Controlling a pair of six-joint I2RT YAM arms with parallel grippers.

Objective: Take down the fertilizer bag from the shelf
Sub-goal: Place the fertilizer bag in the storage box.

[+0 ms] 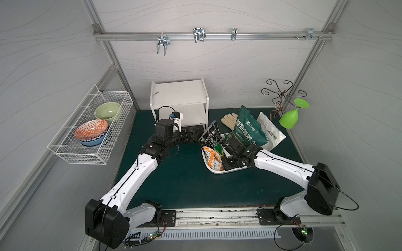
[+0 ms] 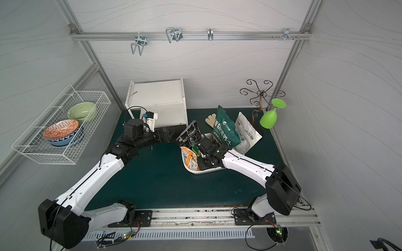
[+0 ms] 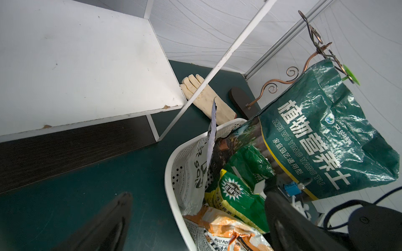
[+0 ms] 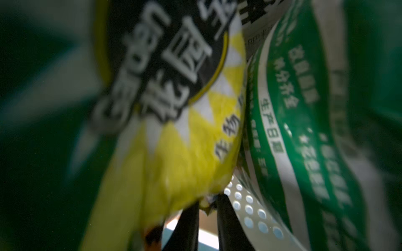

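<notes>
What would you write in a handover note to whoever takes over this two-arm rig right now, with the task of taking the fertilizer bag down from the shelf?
Left gripper: open, empty, raised by the shelf's lower board, beside the white basket.
Right gripper: inside the basket, fingers pinched on a corner of the green-and-yellow bag.
Shelf: both boards bare.
Done: no bag is on the shelf; the bags stand in the basket.
Left: probably only to settle the held bag and let go.

Green bowl in wire basket; cream glove on mat.
</notes>
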